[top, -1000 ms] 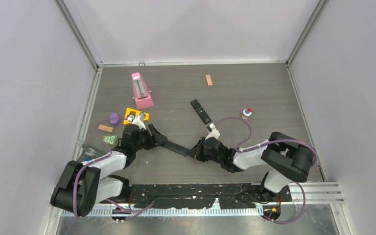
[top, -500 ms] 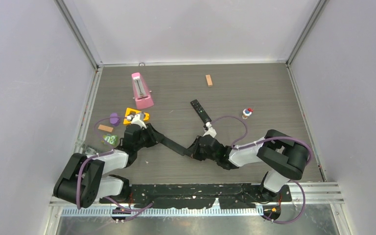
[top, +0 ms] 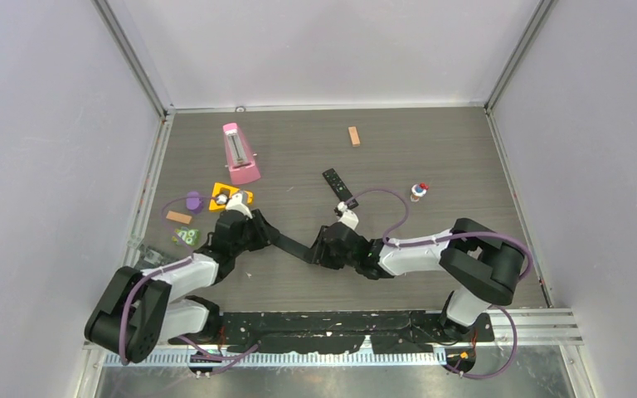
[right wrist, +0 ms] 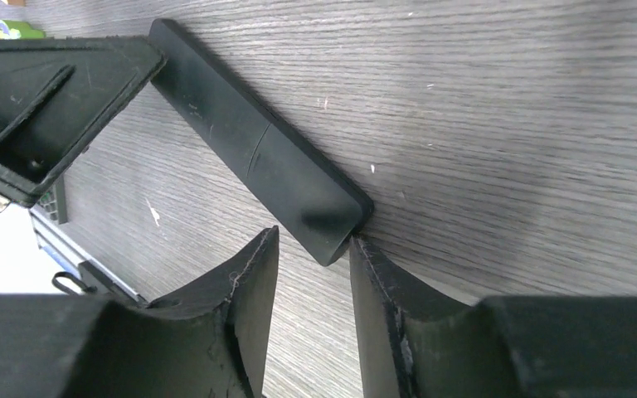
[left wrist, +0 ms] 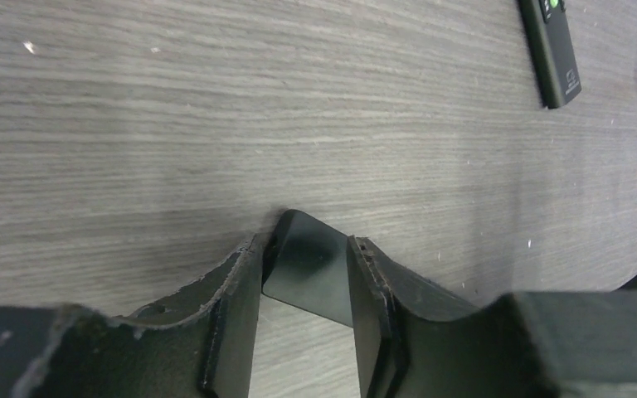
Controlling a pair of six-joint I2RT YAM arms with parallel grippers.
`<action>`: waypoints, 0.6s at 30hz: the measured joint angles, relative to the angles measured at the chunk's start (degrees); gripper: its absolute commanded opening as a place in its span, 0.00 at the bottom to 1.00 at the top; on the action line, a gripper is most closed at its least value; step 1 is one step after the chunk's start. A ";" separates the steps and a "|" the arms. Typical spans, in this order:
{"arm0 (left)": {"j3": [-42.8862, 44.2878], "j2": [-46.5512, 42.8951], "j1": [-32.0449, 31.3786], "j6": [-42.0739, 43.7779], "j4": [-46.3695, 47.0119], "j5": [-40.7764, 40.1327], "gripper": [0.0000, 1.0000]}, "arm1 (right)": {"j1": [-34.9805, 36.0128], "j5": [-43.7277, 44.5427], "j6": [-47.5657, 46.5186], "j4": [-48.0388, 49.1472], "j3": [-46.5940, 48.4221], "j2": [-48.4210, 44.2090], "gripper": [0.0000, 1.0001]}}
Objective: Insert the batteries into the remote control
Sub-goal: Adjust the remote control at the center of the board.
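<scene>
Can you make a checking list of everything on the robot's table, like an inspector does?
Surface: grey wood-grain table, a few pale specks.
Job's things: plain black bar lying between the grippers; buttoned remote farther back; no battery I can be sure of.
Clutter: pink wedge, wooden block, small red-topped thing, yellow piece, purple piece, green piece.
Grippers: left gripper open around one end of the bar; right gripper open, the other end just past its fingertips.
Cables: purple cable on each arm, the right one looping over the table.
Surroundings: plain grey walls, metal corner posts.
</scene>
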 measured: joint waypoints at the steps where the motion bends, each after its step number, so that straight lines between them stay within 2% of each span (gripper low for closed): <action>1: 0.85 -0.94 -0.39 0.20 -2.89 -0.07 0.46 | 0.09 0.46 -0.46 -0.46 0.00 -0.31 0.48; 6: 4.68 -4.44 -2.16 0.76 -15.63 0.11 0.56 | 0.13 2.60 -3.26 -3.85 0.20 -2.49 0.59; 14: 7.23 -7.78 -2.54 2.03 -25.66 -1.46 0.73 | 0.42 6.21 -9.68 -13.05 -2.01 -10.12 0.82; 18: 8.55 -11.43 -2.54 2.47 -31.67 -3.93 0.82 | 0.46 6.01 -18.03 -15.17 -3.26 -13.68 0.87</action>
